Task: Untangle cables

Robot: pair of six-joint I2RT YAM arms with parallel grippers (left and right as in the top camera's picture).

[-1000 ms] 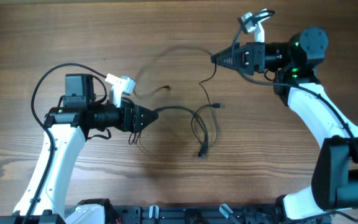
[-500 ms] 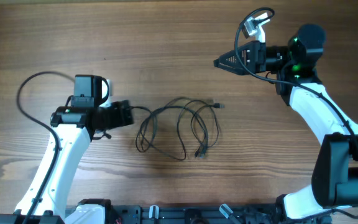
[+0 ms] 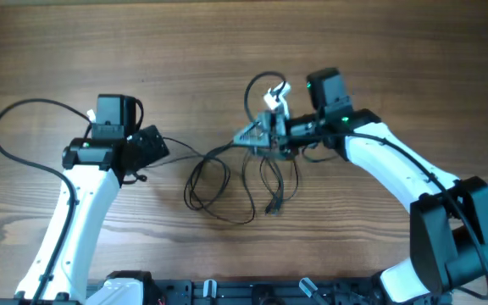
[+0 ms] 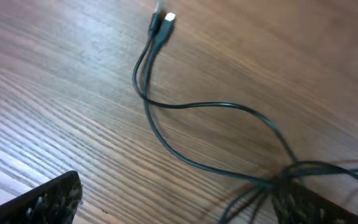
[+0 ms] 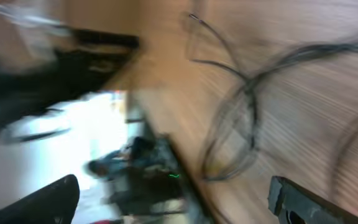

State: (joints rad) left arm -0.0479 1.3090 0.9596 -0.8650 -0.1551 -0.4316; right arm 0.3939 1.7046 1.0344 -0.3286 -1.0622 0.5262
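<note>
Overhead view records the cables lying as one heap of overlapping loops on the wooden table, between my two grippers, so I judge the untangling barely begun, with every crossing left to clear. My left gripper has its jaws apart, strands bunching just beside one finger but none pinched. My right gripper, jaws likewise apart in its blurred wrist view, hangs over the heap holding nothing.

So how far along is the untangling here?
Early. Nothing looks separated: the cables lie in overlapping loops mid-table, meeting in a knot. In hand: the right gripper, open, is at the heap's top edge; the left gripper sits open beside one trailing strand. Left: pulling every loop apart.
</note>
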